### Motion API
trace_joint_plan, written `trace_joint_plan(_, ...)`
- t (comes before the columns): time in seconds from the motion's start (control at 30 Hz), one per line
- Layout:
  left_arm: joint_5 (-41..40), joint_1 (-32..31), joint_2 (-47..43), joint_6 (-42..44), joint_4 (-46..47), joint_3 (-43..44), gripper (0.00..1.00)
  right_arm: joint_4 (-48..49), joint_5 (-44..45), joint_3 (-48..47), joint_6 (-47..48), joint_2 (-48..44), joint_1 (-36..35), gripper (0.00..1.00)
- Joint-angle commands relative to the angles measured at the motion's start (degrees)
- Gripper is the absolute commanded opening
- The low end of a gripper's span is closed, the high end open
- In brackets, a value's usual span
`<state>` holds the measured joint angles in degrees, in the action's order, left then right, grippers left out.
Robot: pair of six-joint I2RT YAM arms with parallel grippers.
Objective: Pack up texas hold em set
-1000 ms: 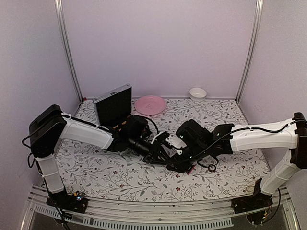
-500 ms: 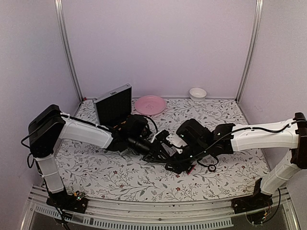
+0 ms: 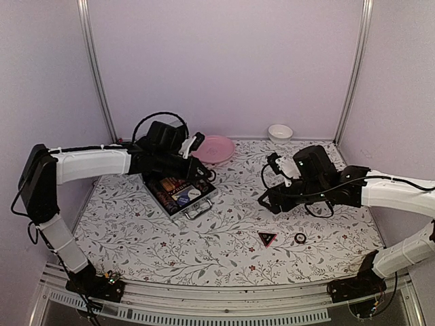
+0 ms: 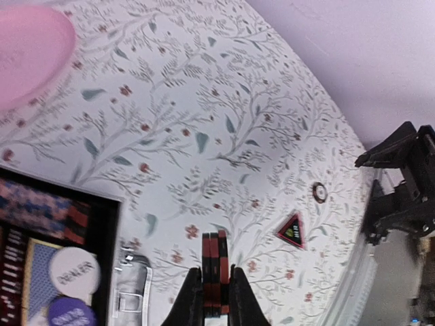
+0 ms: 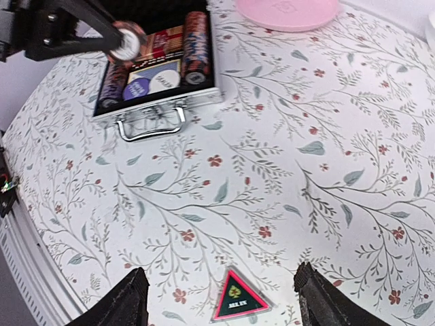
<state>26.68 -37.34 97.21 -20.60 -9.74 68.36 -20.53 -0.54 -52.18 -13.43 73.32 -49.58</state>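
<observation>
A pink plate [image 3: 219, 149] sits at the far edge of the floral-patterned counter [image 3: 136, 231], near the middle; a small white bowl [image 3: 280, 132] stands apart to its right.

The case [image 5: 204, 97] is edged in bright silver metal and lined in matt black. A shiny metal handle [image 5: 152, 132] is fixed to its front wall. The worktop [image 5: 285, 176] is covered with a smooth, matt printed sheet. The chip stack [image 4: 215, 272] is finished in dull, ridged plastic. A glossy, plastic-looking face is shown by the triangle [image 5: 239, 297]. The pink plate [image 5: 289, 10] is finished smooth and faintly shiny.
</observation>
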Motion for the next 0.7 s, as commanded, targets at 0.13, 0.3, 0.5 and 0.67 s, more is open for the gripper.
trace_joint_plan(0.13,-15.21,2.16,6.46,28.34,-18.16,12.03,0.00,13.87,-8.07,9.16,-3.19,-1.18,8.23,0.80)
trace_joint_plan(0.3,-10.39,2.63,10.21,32.11,-18.22,14.41,0.00,18.29,-10.17,11.40,-5.02,-0.45,8.95,0.81)
trace_joint_plan(0.5,-8.48,2.54,15.88,33.00,-18.88,18.38,0.00,19.62,-9.64,12.51,-6.32,-0.47,9.15,0.81)
trace_joint_plan(0.67,-10.04,2.54,19.03,33.56,-19.27,19.97,0.00,20.00,-9.51,13.24,-6.67,-1.38,9.72,0.82)
